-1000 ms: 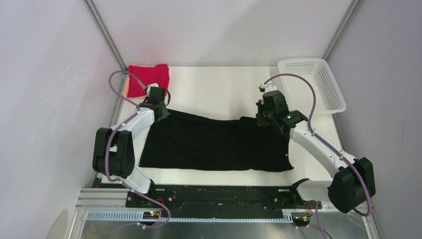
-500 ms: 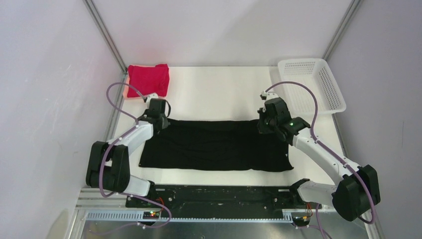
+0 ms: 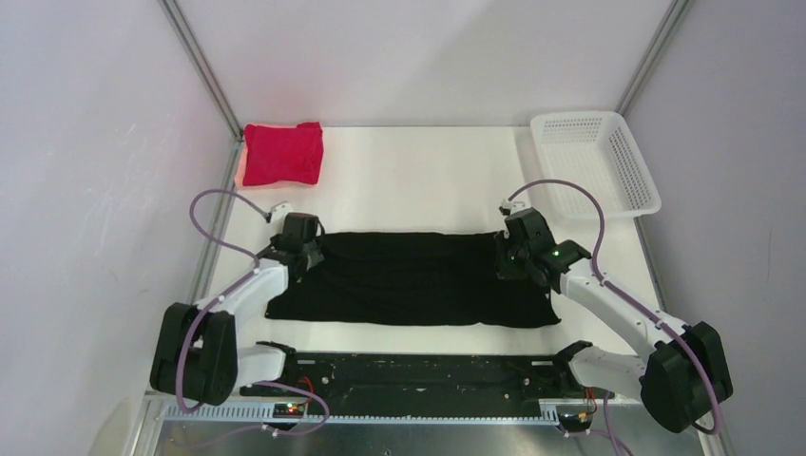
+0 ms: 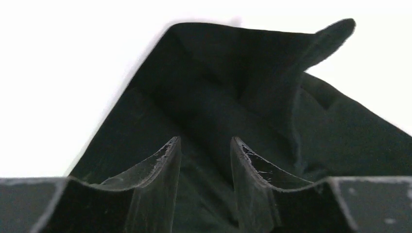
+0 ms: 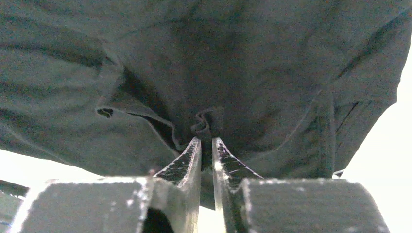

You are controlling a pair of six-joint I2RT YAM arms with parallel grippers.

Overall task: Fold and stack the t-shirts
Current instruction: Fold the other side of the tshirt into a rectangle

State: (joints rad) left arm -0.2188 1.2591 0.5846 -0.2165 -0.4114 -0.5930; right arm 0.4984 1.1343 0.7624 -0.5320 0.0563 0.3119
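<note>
Two hands meet the black t-shirt (image 3: 418, 280), which lies spread as a wide band across the near half of the white surface (image 3: 418, 180). At its far left corner the left hand (image 4: 204, 141) stands with its fingers (image 4: 163, 165) parted, and dark cloth shows in the gap. At the far right corner the right hand (image 5: 206, 140) is just starting to open at a small pucker of the shirt. Well apart, the folded red t-shirt (image 3: 283, 154) rests in the far left corner. A white mesh basket (image 3: 594, 119) sits far right.
</note>
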